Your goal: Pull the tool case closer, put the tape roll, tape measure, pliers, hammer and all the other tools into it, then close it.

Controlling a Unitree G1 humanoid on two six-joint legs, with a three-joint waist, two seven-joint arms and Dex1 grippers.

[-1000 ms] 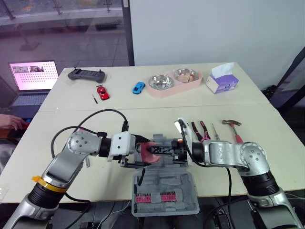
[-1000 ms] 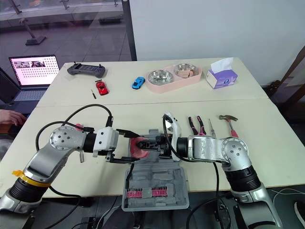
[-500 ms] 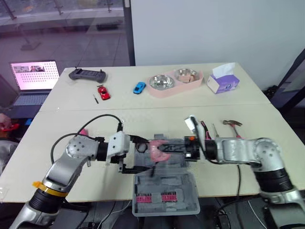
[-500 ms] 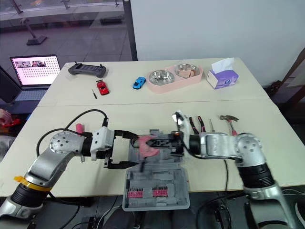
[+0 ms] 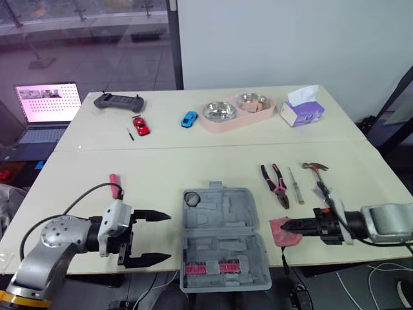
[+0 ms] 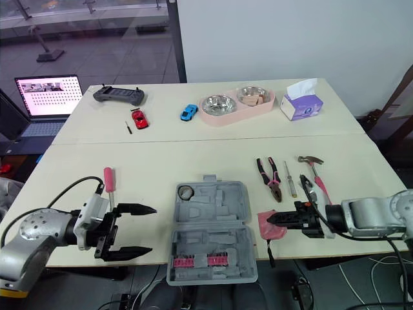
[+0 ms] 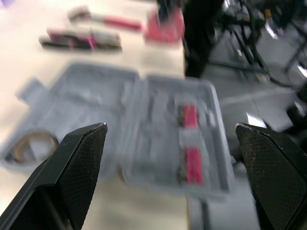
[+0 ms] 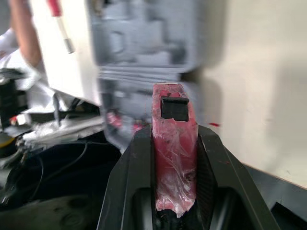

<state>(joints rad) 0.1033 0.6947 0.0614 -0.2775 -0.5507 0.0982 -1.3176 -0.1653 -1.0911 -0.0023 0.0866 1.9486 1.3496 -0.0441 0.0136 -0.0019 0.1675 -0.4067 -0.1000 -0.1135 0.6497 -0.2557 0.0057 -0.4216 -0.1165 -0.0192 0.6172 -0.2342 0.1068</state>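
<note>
The grey tool case (image 5: 219, 239) lies open at the table's front edge, its lid half hanging over the edge. A tape roll (image 5: 191, 199) sits in its far left corner. My left gripper (image 5: 161, 237) is open, left of the case and apart from it. My right gripper (image 5: 285, 227) is shut on a pink tape measure (image 8: 171, 125) wrapped in plastic, just right of the case. Pliers (image 5: 274, 184), a small screwdriver (image 5: 293, 186) and a hammer (image 5: 315, 169) lie on the table beyond my right gripper. A red-handled screwdriver (image 6: 108, 184) lies left of the case.
At the back stand a pink tray with two steel bowls (image 5: 235, 110), a tissue box (image 5: 301, 110), a blue toy car (image 5: 188, 118), a red toy car (image 5: 139, 124), a black controller (image 5: 117, 101) and a laptop (image 5: 46, 106).
Both arms drew apart from over the case. My right gripper carried the pink tape measure to the right of the case. My left gripper moved left and stands open.
</note>
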